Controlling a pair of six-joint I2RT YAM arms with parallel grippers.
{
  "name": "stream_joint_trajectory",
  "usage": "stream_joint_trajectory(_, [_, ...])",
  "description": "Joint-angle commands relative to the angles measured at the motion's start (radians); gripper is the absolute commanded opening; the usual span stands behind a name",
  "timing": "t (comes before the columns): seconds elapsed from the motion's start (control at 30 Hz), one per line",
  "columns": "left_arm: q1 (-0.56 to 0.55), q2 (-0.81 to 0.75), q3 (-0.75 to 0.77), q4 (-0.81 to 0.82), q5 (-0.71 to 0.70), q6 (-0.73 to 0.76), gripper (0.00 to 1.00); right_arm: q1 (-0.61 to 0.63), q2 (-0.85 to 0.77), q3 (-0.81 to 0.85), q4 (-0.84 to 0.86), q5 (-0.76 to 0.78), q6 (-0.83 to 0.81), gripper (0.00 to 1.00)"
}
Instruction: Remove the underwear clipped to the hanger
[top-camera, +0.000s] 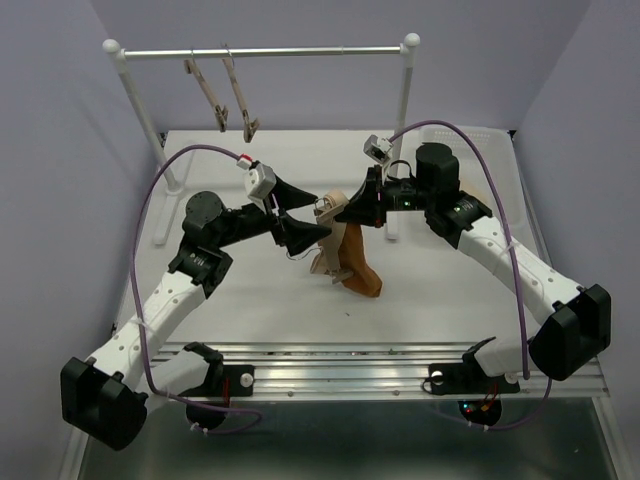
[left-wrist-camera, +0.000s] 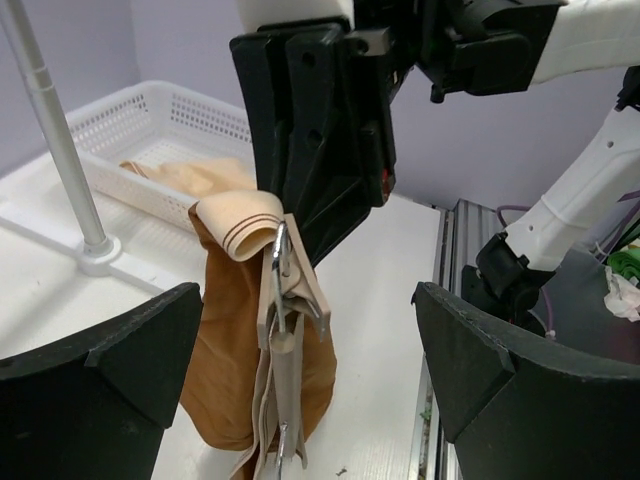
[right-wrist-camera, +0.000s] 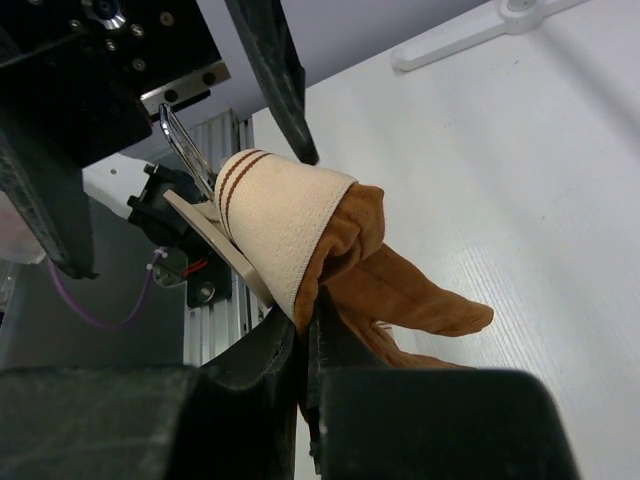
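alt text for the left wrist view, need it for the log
The right claw pinches the pale waistband of brown underwear, which droops against a wooden hanger above the white table. The open left claw frames them on either side; a white basket sits behind.

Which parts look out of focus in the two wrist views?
Right wrist view: the right fingers, nearest the lens, are blurred; the underwear is sharp. Left wrist view: the hanger is sharp.
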Motion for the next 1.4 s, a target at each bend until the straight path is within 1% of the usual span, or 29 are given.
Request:
stream_joint_trajectory(0.0, [-0.005,0.016,0.049,0.040,0.011,-0.009,0.99,-0.002,-0.003,0.060,0.032,-0.008,0.016,0.01])
stream_joint_trajectory(0.3, [-0.006,0.047,0.051,0.079,0.000,-0.049,0.98,-0.002,0.010,0.060,0.037,-0.005,0.022,0.01])
stream_joint_trajectory(0.4, [-0.006,0.065,0.058,0.080,0.026,-0.056,0.91,-0.002,0.009,0.063,0.037,0.000,0.025,0.01])
stream_joint_trajectory(0.43, [-0.006,0.068,0.060,0.080,0.034,-0.059,0.85,-0.002,0.009,0.063,0.035,0.000,0.025,0.01])
stream_joint_trajectory(0.5, [-0.008,0.071,0.058,0.080,0.038,-0.055,0.79,-0.002,0.009,0.063,0.037,0.003,0.030,0.01])
stream_joint_trajectory(0.53, [-0.010,0.071,0.058,0.080,0.034,-0.056,0.72,-0.002,0.009,0.063,0.038,0.004,0.030,0.01])
stream_joint_trajectory(0.57, [-0.010,0.073,0.058,0.080,0.034,-0.055,0.67,-0.002,0.010,0.063,0.038,0.007,0.031,0.01])
stream_joint_trajectory(0.63, [-0.010,0.073,0.057,0.080,0.037,-0.055,0.64,-0.002,0.009,0.063,0.038,0.018,0.031,0.01])
stream_joint_trajectory(0.67, [-0.011,0.073,0.055,0.080,0.035,-0.055,0.59,-0.002,0.007,0.063,0.038,0.023,0.034,0.01])
stream_joint_trajectory(0.83, [-0.010,0.064,0.041,0.077,0.016,-0.055,0.61,-0.002,0.007,0.064,0.038,0.035,0.034,0.01])
stream_joint_trajectory(1.13, [-0.010,0.053,0.026,0.050,-0.021,-0.044,0.60,-0.002,-0.006,0.056,0.038,0.055,0.031,0.01])
stream_joint_trajectory(1.2, [-0.010,0.053,0.021,0.044,-0.023,-0.043,0.58,-0.002,-0.006,0.055,0.038,0.055,0.033,0.01])
stream_joint_trajectory(1.3, [-0.011,0.042,0.012,0.040,-0.040,-0.041,0.53,-0.002,-0.008,0.055,0.040,0.053,0.033,0.01])
stream_joint_trajectory(1.33, [-0.011,0.041,0.012,0.039,-0.043,-0.038,0.50,-0.002,-0.008,0.055,0.040,0.055,0.031,0.01])
stream_joint_trajectory(1.37, [-0.011,0.038,0.012,0.040,-0.046,-0.038,0.45,-0.002,-0.006,0.055,0.040,0.055,0.033,0.01])
